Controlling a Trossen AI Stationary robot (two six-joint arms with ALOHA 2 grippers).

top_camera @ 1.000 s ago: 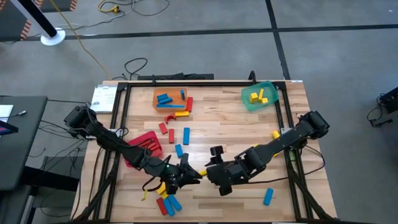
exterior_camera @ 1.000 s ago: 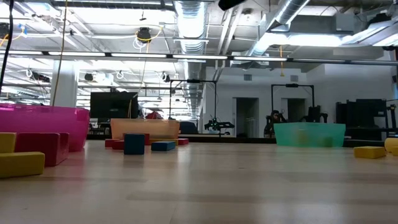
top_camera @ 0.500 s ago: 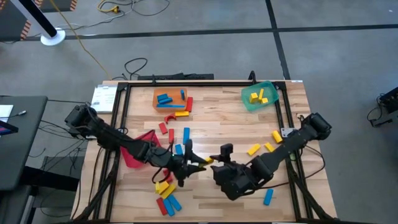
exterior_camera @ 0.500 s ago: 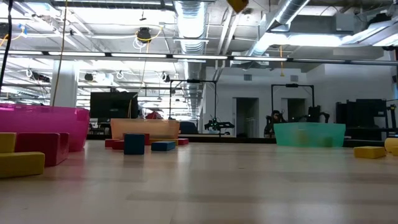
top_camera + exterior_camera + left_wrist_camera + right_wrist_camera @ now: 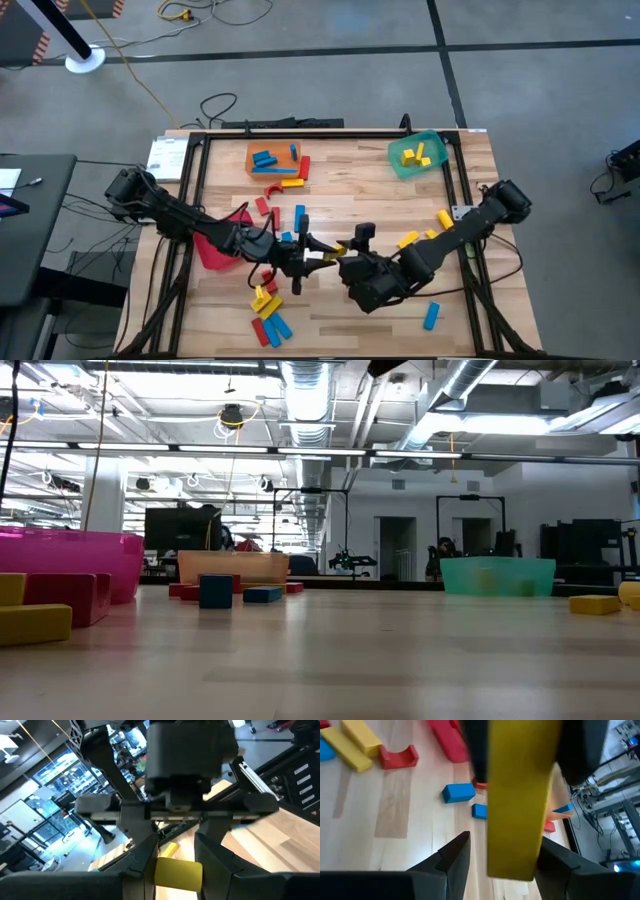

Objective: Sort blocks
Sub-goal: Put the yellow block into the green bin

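Blocks in red, blue and yellow are seen scattered over the wooden counter (image 5: 340,200) in the high view. Several blue ones lie in the orange bin (image 5: 273,160) at the far side, yellow ones in the green bin (image 5: 418,155) at the far right, and a mixed cluster (image 5: 268,315) lies near the front left. A lone blue block (image 5: 431,316) rests at the front right, and the red bin (image 5: 225,240) sits at the left, partly hidden under the left arm. Near the counter's middle, the left claw (image 5: 322,250) and the right claw (image 5: 352,250) are met tip to tip around a yellow block (image 5: 336,248).

In the low view, the red bin, the orange bin and the green bin are seen across the counter, with red and yellow blocks at the near left; only a dark part of an arm shows at the top edge.

In the left wrist view, the yellow block (image 5: 178,873) is held clamped between the left claw's narrowly parted fingers (image 5: 212,851), with the right arm's wrist directly facing it.

In the right wrist view, the same yellow block (image 5: 517,800) is seen upright between the right claw's fingers (image 5: 451,860), which are spread wide and not visibly closed on it; red, blue and yellow blocks lie on the counter beyond.
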